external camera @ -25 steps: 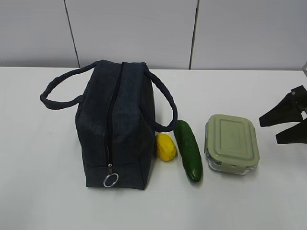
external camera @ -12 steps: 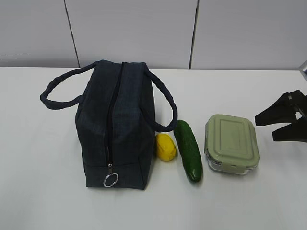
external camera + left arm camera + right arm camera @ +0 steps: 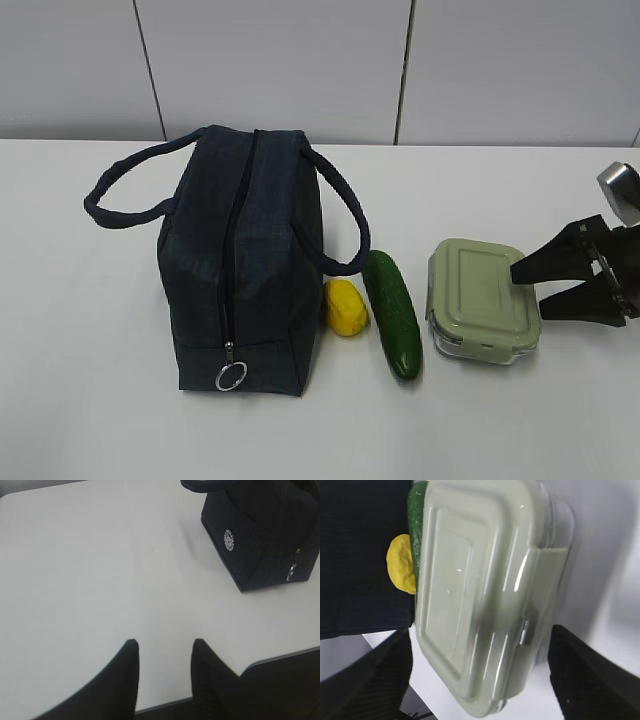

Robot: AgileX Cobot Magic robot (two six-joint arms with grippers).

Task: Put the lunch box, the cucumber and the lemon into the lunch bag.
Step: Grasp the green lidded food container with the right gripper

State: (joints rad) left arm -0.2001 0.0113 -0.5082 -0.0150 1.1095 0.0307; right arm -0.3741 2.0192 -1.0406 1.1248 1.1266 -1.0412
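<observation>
Bright, even room light, soft shadows.
Glare streaks the lunch box lid close up; wrist-view jaws blur darkly.

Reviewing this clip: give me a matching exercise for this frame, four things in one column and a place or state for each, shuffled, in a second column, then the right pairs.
Things:
1. lunch bag
2. lemon
3. lunch box
4. left gripper

Places or states:
A. lies between the bag and the cucumber
B. over bare table, nothing between its fingers
C. zipper closed, ring pull at the near end
D. lid on, right gripper open at its right edge

Pairs: 1-C, 2-A, 3-D, 4-B
</observation>
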